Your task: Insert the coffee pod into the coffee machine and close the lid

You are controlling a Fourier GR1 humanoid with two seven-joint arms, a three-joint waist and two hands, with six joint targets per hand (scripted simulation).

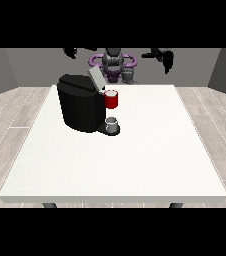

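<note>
Honestly, I see the coffee pod (111, 99) at the coffee machine (81, 102)'s three o'clock under the raised lid (96, 78), and with the hand at the view's right (164, 56) and the hand at the view's left (71, 52) holding nothing, fingers unreadable, I could jam the lid on a crooked pod.

A large white desk (135, 165) fills the middle of the front view, its near edge running across the bottom and two dark legs showing beneath it. A black coffee machine (79, 107) stands on the desk's far part, toward the view's left, with its lid (96, 78) tilted up. On the machine's base, at its right side, sits a small grey cup (112, 122). The remainder of the desk top is plain white. Pale wooden floor (10, 120) lies around the desk.
</note>
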